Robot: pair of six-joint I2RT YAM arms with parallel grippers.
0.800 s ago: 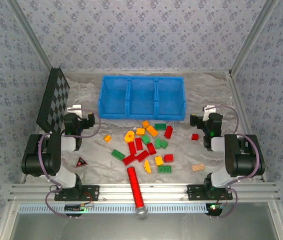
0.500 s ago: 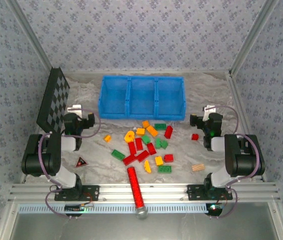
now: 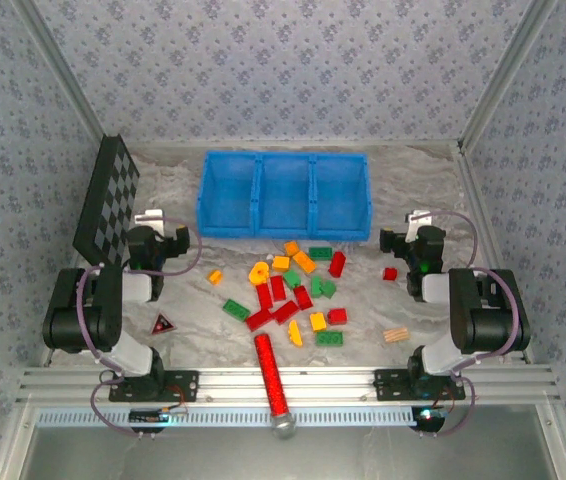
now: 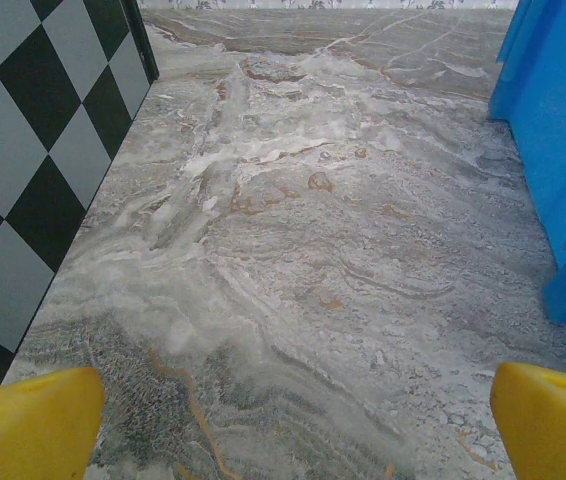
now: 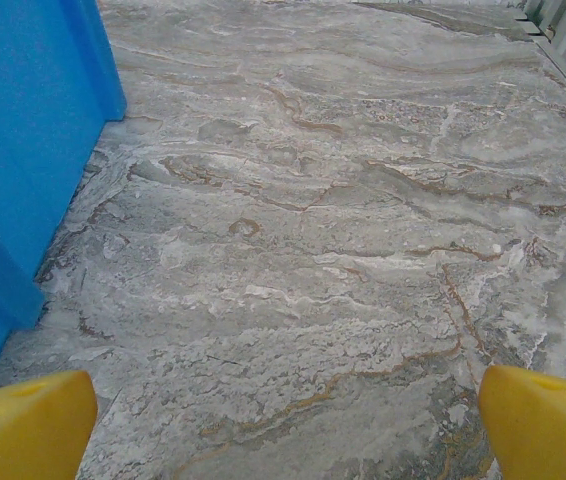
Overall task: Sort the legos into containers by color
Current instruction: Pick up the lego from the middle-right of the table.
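Left hand (image 4: 288, 420) and right hand (image 5: 283, 425) both gape wide over the desk (image 4: 293, 250), gripping nothing, each beside the blue bin (image 4: 553, 120)

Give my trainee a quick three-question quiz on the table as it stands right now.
1. True or false: the blue bin has no legos in any of its compartments.
2. The black checkered board stands nearer which arm? A) left B) right
3. Fill in: the left gripper and the right gripper both stand ____.
Key: 1 true; 2 A; 3 open.
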